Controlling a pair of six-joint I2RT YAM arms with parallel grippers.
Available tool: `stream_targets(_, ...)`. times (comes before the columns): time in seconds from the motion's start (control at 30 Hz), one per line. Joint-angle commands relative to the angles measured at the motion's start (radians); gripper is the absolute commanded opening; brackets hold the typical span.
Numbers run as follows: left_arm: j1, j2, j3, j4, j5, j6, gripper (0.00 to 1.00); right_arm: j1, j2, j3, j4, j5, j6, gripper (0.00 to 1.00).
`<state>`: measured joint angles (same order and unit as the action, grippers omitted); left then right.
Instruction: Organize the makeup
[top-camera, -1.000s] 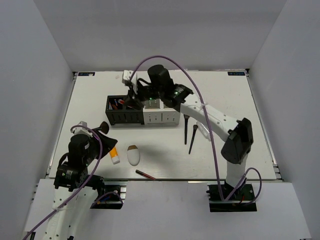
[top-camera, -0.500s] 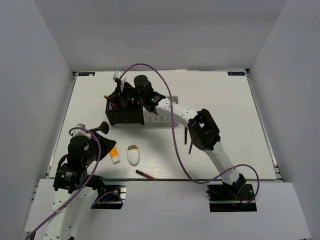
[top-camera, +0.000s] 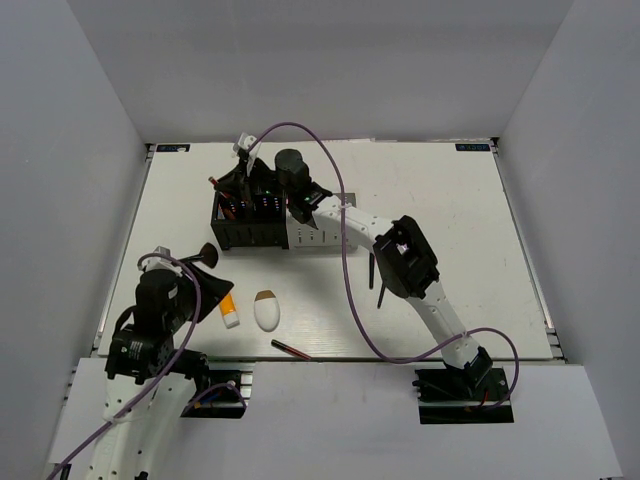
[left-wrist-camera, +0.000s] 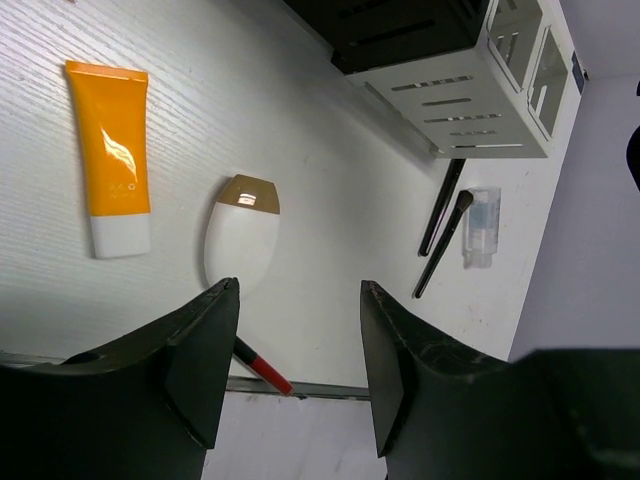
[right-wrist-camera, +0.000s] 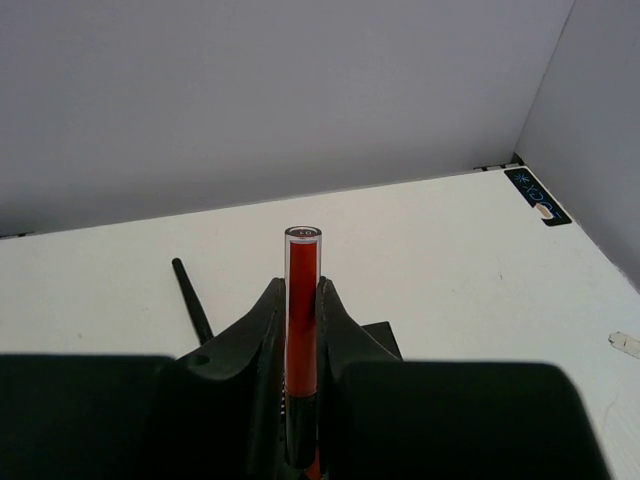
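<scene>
My right gripper (right-wrist-camera: 301, 292) is shut on a thin dark-red stick (right-wrist-camera: 302, 310), held upright; in the top view the gripper (top-camera: 238, 185) is over the left part of the black organizer (top-camera: 245, 236). My left gripper (left-wrist-camera: 298, 288) is open and empty, above the near-left table (top-camera: 205, 262). Below it lie the orange tube with white cap (left-wrist-camera: 110, 170), the white egg-shaped piece (left-wrist-camera: 242, 235) and the second dark-red stick (left-wrist-camera: 262, 370). Two black brushes (left-wrist-camera: 441, 205) and the clear bottle (left-wrist-camera: 480, 226) lie to the right of the organizers.
The grey-white organizer (top-camera: 318, 236) stands against the black one's right side. The table's front edge (left-wrist-camera: 300, 388) runs just past the loose stick. A thin black brush handle lies on the table left of my right fingers. Grey walls enclose the table.
My right arm has shifted slightly left over the black organizer, carrying the dark-red stick. The left arm and the loose items have not moved.
</scene>
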<state>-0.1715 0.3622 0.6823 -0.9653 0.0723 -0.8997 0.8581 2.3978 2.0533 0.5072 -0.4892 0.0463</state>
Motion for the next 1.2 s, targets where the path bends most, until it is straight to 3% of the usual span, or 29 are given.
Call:
stream_targets(0.0, 0.007, 0.041, 0.025, 0.030, 0.043, -0.010, 0.62, -0.004, 0.015, 0.004, 0.067, -0.003, -0.006, 0.16)
stream_targets(0.23, 0.007, 0.087, 0.025, 0.060, 0.073, -0.010, 0.62, -0.013, 0.017, -0.013, 0.048, -0.008, -0.026, 0.41)
stream_targets(0.37, 0.007, 0.090, 0.026, 0.063, 0.081, -0.010, 0.62, -0.013, 0.008, -0.027, 0.047, -0.006, -0.037, 0.49)
stream_targets(0.47, 0.007, 0.093, 0.022, 0.059, 0.084, -0.011, 0.62, -0.019, -0.015, -0.048, 0.050, -0.009, -0.042, 0.50)
stream_targets(0.57, 0.007, 0.098, 0.022, 0.051, 0.083, -0.011, 0.62, -0.034, -0.083, -0.103, 0.085, -0.018, -0.042, 0.40)
stream_targets(0.7, 0.007, 0.080, -0.004, 0.059, 0.080, -0.011, 0.54, -0.057, -0.262, -0.264, 0.076, -0.064, -0.101, 0.16)
stream_targets(0.8, 0.007, 0.069, -0.020, 0.068, 0.061, 0.002, 0.31, -0.067, -0.415, -0.379, -0.051, -0.133, -0.181, 0.00)
stream_targets(0.83, 0.007, 0.066, -0.027, 0.080, 0.055, 0.013, 0.16, -0.067, -0.457, -0.463, -0.103, -0.175, -0.245, 0.00)
stream_targets(0.93, 0.007, 0.063, -0.041, 0.112, 0.044, 0.034, 0.09, -0.051, -0.603, -0.606, -0.394, -0.260, -0.400, 0.00)
stream_targets(0.97, 0.007, 0.063, -0.044, 0.120, 0.041, 0.039, 0.11, -0.048, -0.662, -0.640, -0.464, -0.279, -0.430, 0.00)
stream_targets(1.0, 0.007, 0.063, -0.047, 0.125, 0.034, 0.042, 0.15, -0.039, -0.689, -0.671, -0.608, -0.287, -0.460, 0.12)
stream_targets(1.07, 0.007, 0.058, -0.044, 0.128, 0.017, 0.054, 0.29, -0.009, -0.748, -0.757, -0.718, -0.264, -0.509, 0.21)
stream_targets(1.1, 0.007, 0.054, -0.041, 0.125, -0.006, 0.059, 0.42, -0.004, -0.767, -0.783, -0.783, -0.246, -0.511, 0.28)
stream_targets(1.17, 0.007, 0.044, -0.023, 0.111, -0.032, 0.070, 0.52, 0.031, -0.799, -0.853, -0.812, -0.158, -0.488, 0.36)
